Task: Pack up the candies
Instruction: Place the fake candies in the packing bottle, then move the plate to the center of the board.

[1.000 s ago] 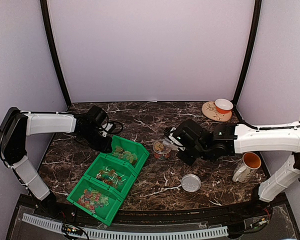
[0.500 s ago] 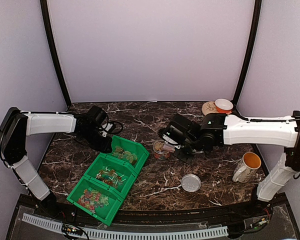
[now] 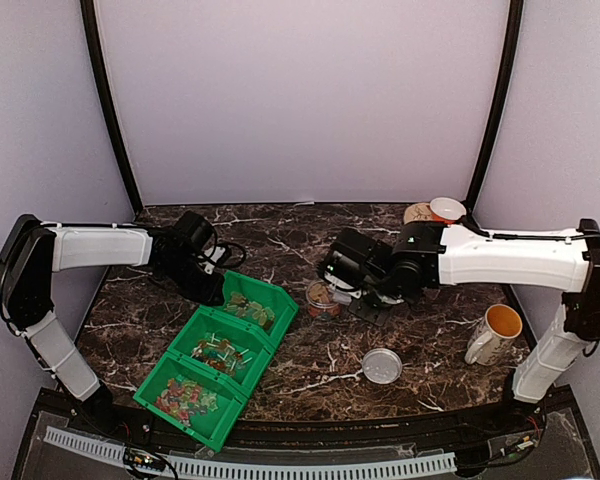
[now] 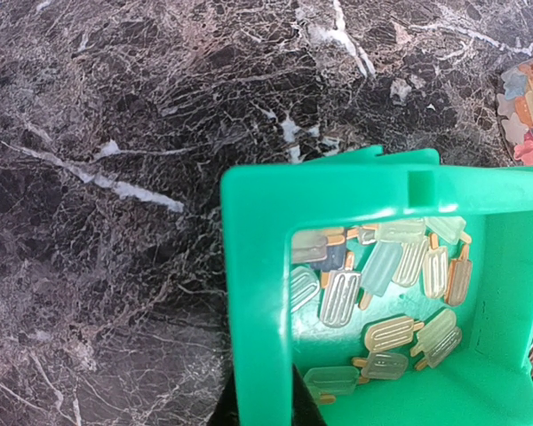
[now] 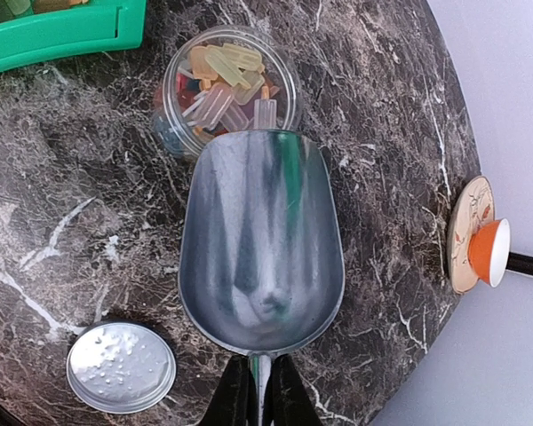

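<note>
Our left gripper (image 4: 259, 406) clamps the bin (image 4: 258, 266) steady; our right gripper (image 5: 259, 390) pinches the empty scoop (image 5: 262, 240), poised at the jar (image 5: 171, 106) of candies (image 5: 220, 75)

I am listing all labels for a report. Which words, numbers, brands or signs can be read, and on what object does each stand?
No readable text in any view.
Green plastic bins: no label.
Small clear round jar: no label.
Round grey metal lid: only bumps.
Silver metal scoop: plain.
White ceramic mug with orange inside: side marks too small to read.
Round beige saucer: line drawing, no words.
</note>
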Tool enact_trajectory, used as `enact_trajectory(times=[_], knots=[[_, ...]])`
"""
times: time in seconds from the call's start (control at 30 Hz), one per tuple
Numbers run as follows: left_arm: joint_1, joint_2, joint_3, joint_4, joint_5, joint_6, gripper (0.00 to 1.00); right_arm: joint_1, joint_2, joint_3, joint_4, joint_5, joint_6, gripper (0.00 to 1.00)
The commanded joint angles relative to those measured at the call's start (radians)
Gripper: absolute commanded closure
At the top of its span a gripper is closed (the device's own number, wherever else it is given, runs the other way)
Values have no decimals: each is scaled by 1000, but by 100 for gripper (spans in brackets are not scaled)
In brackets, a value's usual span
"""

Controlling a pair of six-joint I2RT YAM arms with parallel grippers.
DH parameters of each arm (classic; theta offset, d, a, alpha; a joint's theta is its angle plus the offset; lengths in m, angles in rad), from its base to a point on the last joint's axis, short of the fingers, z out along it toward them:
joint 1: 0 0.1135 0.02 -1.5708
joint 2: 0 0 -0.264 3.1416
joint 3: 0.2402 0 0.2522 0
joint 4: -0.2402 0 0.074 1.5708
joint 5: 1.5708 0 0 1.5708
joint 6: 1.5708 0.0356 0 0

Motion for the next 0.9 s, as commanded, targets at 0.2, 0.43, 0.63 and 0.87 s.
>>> enact_trajectory(times=[0.2,0.43,0.63,0.87], knots=[[3,-58,30,-5,18,0,100,5,19,85,-73,108,-13,100],[3,-56,30,-8,11,3,100,4,12,54,-34,123,-3,100],[4,-44,33,-22,-40,19,100,-14,-19,-36,157,136,53,100],[25,39,80,-62,-56,37,100,-16,-58,-114,258,151,67,100]])
